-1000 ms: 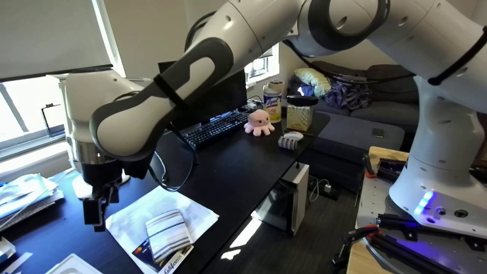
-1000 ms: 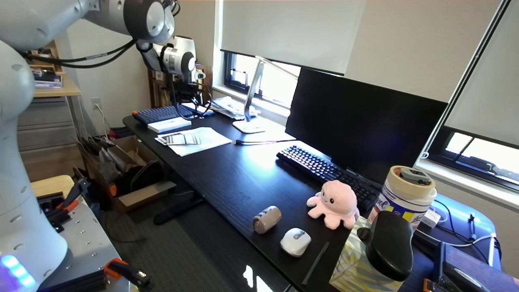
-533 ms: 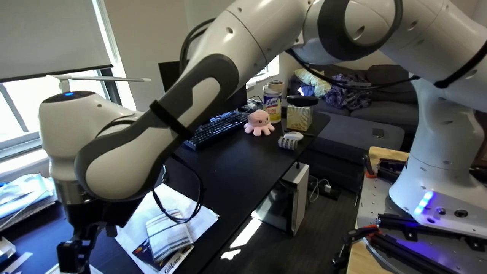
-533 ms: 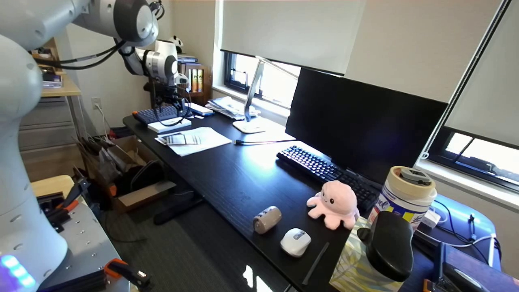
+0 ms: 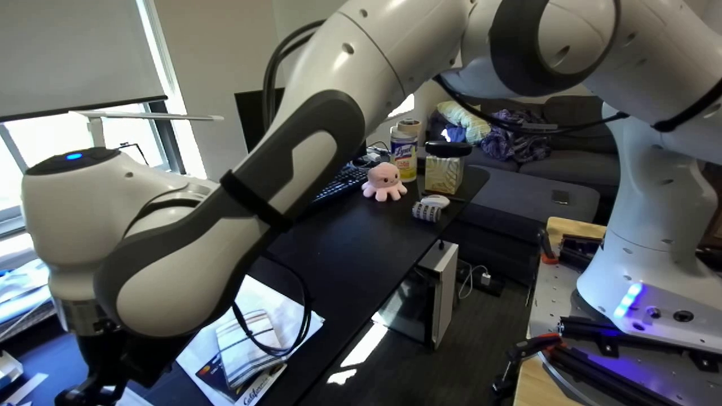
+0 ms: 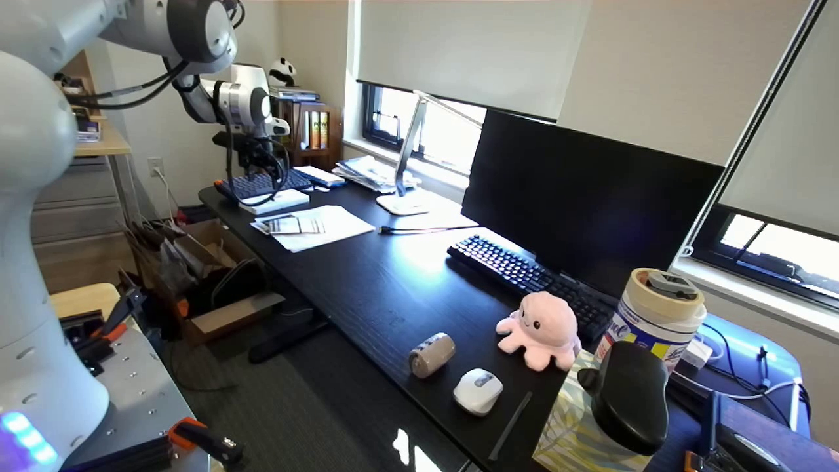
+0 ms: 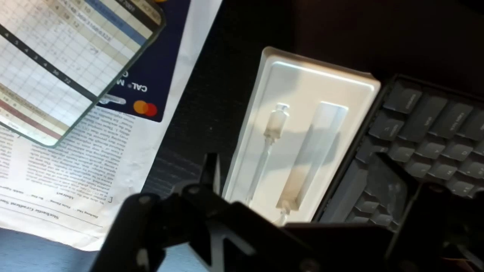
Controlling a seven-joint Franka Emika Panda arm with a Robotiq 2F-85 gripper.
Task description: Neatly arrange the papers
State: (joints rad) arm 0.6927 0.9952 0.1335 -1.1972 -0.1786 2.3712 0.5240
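Papers (image 6: 341, 221) sit by the robot-side edge of the bench (image 6: 367, 282), scorecard (image 7: 72, 60) on top, maybe as a weight. Tool (image 7: 297, 164) is spread wide roughly above the white tray (image 7: 302, 75), nothing gripped; guessing that goes first.

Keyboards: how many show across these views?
2: one keyboard in front of the monitor, in both exterior views; another keyboard beside the tray, in the wrist view. More may be hidden.

A pink plush octopus (image 6: 541, 329) sits between a white mouse (image 6: 478, 392) and a keyboard (image 6: 514, 271).
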